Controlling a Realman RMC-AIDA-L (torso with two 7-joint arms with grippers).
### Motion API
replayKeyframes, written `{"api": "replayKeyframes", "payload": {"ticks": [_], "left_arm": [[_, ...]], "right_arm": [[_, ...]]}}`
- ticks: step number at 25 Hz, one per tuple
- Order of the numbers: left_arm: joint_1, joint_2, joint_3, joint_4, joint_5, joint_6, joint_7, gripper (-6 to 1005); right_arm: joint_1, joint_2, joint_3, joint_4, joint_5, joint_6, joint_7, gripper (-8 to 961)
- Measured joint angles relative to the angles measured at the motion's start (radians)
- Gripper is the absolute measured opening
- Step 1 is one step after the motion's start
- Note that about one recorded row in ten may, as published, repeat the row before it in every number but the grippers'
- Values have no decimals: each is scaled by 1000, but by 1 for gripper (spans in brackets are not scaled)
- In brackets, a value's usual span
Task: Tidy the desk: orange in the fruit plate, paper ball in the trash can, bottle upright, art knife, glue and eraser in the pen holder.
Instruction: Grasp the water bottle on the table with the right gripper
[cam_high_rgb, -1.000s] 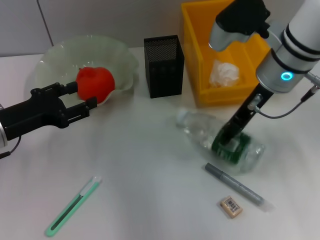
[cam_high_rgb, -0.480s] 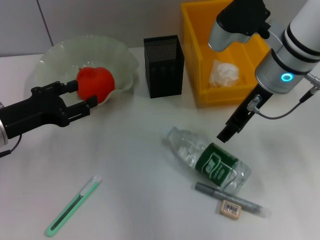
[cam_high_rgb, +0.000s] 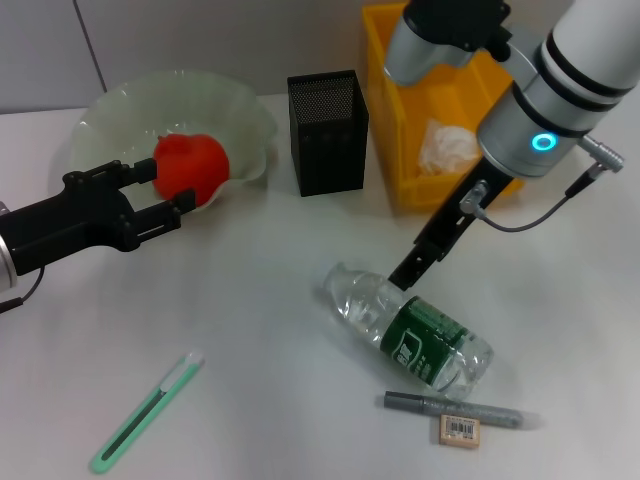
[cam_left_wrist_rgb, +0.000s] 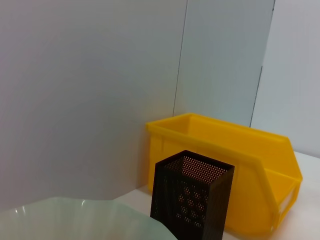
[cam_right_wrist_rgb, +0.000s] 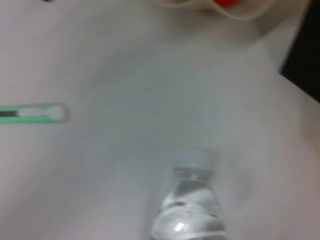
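The clear bottle (cam_high_rgb: 410, 330) with a green label lies on its side at the front right, cap (cam_right_wrist_rgb: 192, 156) pointing to the back left. My right gripper (cam_high_rgb: 405, 275) hangs just above its shoulder, apart from it. The orange (cam_high_rgb: 190, 166) rests in the pale fruit plate (cam_high_rgb: 110, 115), and my left gripper (cam_high_rgb: 165, 190) stands open against its near side. The paper ball (cam_high_rgb: 445, 145) lies in the yellow trash can (cam_high_rgb: 385, 60). A green art knife (cam_high_rgb: 145, 415) lies front left. A grey glue stick (cam_high_rgb: 455, 408) and the eraser (cam_high_rgb: 460, 430) lie in front of the bottle.
The black mesh pen holder (cam_high_rgb: 328, 130) stands between the plate and the trash can. The left wrist view shows the pen holder (cam_left_wrist_rgb: 192, 200), the trash can (cam_left_wrist_rgb: 225, 150) and the plate rim (cam_left_wrist_rgb: 75, 220) before a grey wall.
The bottle has left my right gripper and slid toward the front left, pushing the glue and eraser forward. My right gripper rose and moved left. The left arm has not moved.
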Motion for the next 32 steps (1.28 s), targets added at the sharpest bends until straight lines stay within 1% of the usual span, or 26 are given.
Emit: {"api": "replayKeyframes", "payload": {"ticks": [3,4,8,10,13,14,17,28,32], "left_arm": [[0,0,0,0,0,0,0,695],[0,0,-1,0,0,0,0,695],[0,0,-1,0,0,0,0,695],[0,1,-1,0,0,0,0,695],[-1,3,-2,0,0,0,0,695],[-1,3,-2,0,0,0,1,695],[-1,4,-2,0,0,0,1,695],[-1,6,-4,0,0,0,2,694],[-2,8,-4,0,0,0,2,694]], "right_arm": [[12,1,-1,3,11,-14,10,739],[26,1,-3,12,21,-29,20,761],[44,1,-8,25,25,-40,44,759],[51,2,-26,30,25,-42,65,758],[62,3,-85,32,25,-44,100,757],[68,4,-123,32,25,-45,123,756],[74,5,-146,33,25,-45,142,756],[85,7,-158,31,32,-79,211,757],[80,5,-182,-7,15,-115,250,756]]}}
